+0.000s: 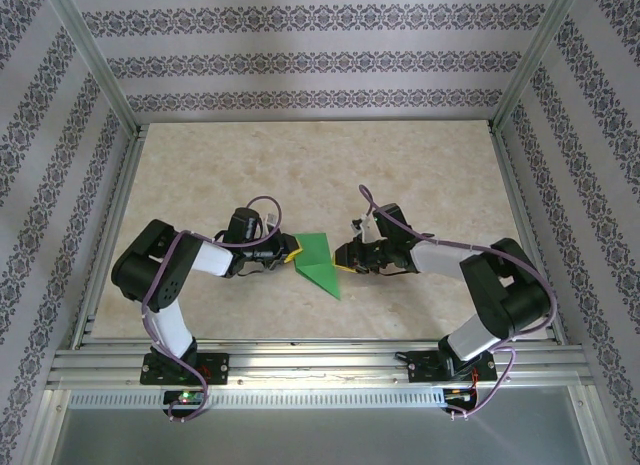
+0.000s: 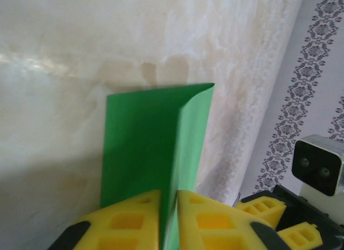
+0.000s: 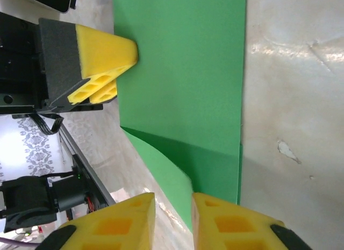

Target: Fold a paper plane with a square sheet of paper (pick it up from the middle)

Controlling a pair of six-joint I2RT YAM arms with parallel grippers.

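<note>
Paper [image 1: 320, 262], green, part-folded, at the middle of the table [image 1: 300, 165]: left gripper [image 2: 169, 201] pinched shut on one edge, right gripper [image 3: 173, 201] narrowly parted astride a folded flap; step judged an early fold; next move likely calls for a fresh grip and a square crease.

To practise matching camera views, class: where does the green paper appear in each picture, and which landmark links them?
Top external: green paper at centre.
Left wrist: centre, running down to the bottom edge.
Right wrist: upper middle, reaching the top edge.
Landmark: the left gripper, at the paper's edge in all three.
</note>
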